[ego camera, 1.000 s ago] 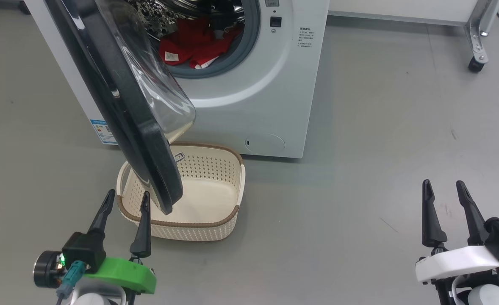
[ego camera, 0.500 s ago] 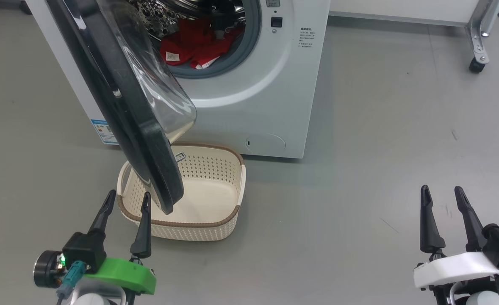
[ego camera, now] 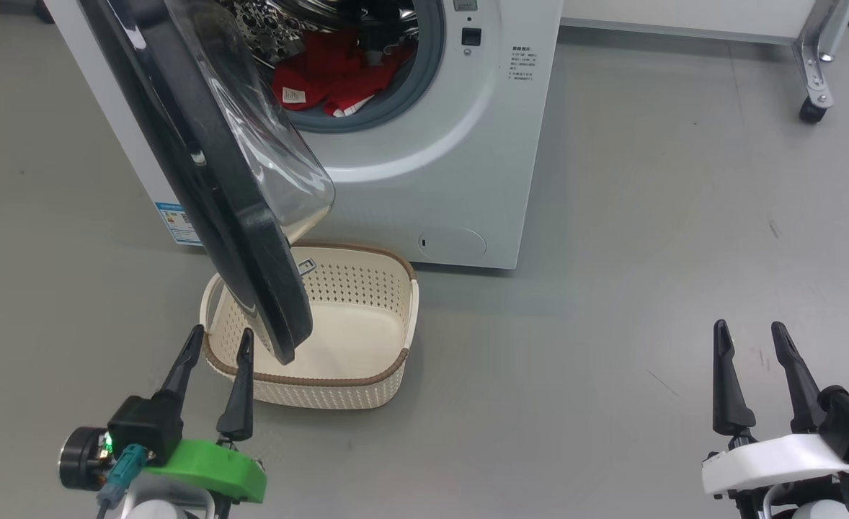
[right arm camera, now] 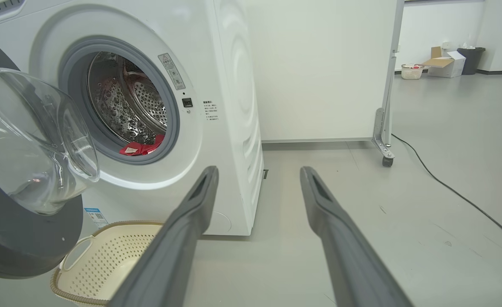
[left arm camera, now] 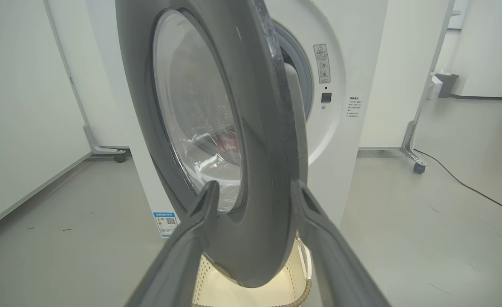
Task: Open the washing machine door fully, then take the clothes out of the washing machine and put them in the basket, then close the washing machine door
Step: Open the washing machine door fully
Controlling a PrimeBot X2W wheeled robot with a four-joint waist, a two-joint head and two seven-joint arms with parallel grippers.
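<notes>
The white washing machine point(ego camera: 432, 158) stands at the top of the head view. Its black-rimmed door point(ego camera: 208, 180) is swung partway out, glass bowl facing the drum. Red clothes point(ego camera: 323, 72) lie inside the drum and show too in the right wrist view point(right arm camera: 142, 148). The cream basket point(ego camera: 323, 393) sits on the floor under the door's lower edge. My left gripper point(ego camera: 220, 335) is open, just in front of the door's lower rim; the door point(left arm camera: 263, 170) shows beyond my left gripper point(left arm camera: 255, 185), apart from it. My right gripper point(ego camera: 748, 328) hangs open and empty over bare floor at the lower right.
A wheeled metal stand leg with a caster point(ego camera: 814, 79) and a black cable point(right arm camera: 447, 187) lie to the machine's right. Boxes and a bin point(right arm camera: 447, 64) sit far back. A white panel wall stands behind the machine. Grey floor spreads right of the basket.
The left fingers have drawn slightly closer together. The right gripper has shifted a little toward the bottom of the head view. Door, basket and clothes have not moved.
</notes>
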